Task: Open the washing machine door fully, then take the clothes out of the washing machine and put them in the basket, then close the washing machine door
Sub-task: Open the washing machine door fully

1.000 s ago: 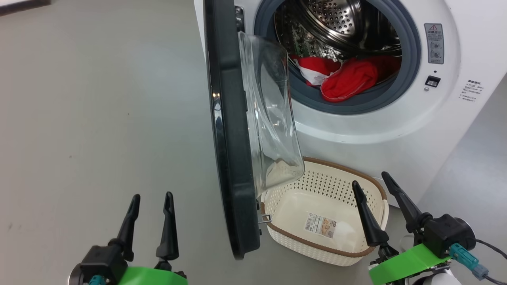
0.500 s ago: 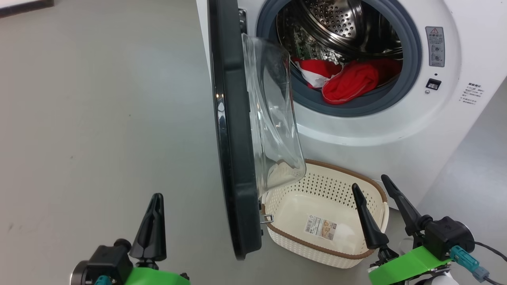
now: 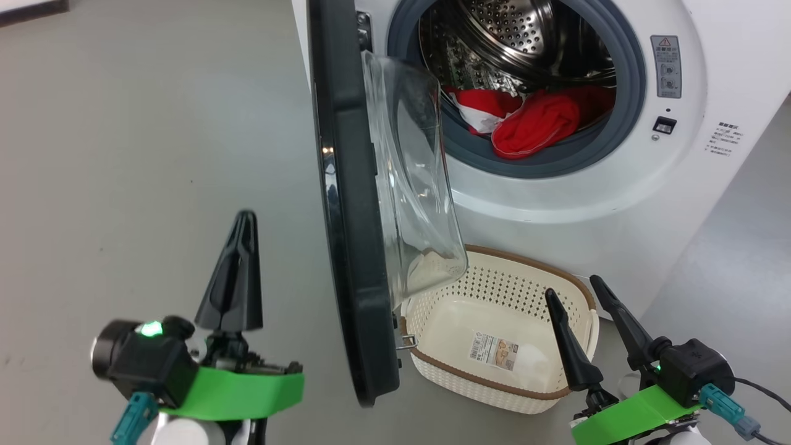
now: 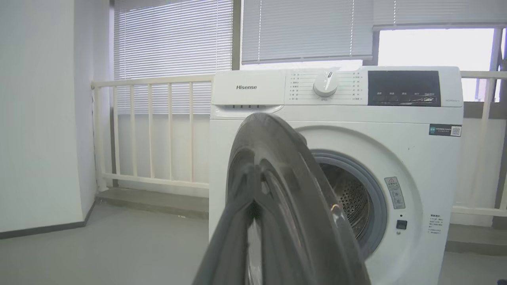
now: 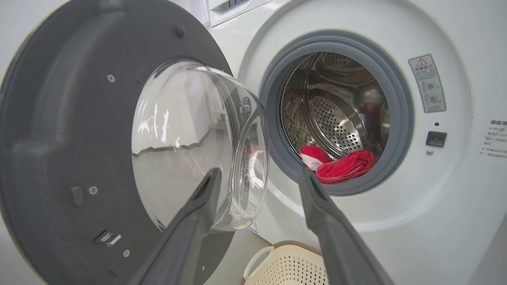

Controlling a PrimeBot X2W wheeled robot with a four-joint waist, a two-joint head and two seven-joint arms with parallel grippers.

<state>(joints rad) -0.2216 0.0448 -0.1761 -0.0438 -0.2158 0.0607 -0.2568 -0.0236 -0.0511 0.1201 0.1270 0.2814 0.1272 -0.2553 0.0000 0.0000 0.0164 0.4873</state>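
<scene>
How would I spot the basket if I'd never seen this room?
Look for the big white washing machine with its round black-rimmed door swung open. On the floor just in front of it, beside the door's lower edge, sits the basket. It is the only cream plastic tub dotted with little holes, with a brown rim and a paper label inside.

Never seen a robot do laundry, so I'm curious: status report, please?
Left gripper shut, empty, outside the washing machine door. Right gripper open, near the basket. Door half open; clothes in the drum. Door's glass overhangs the basket.
</scene>
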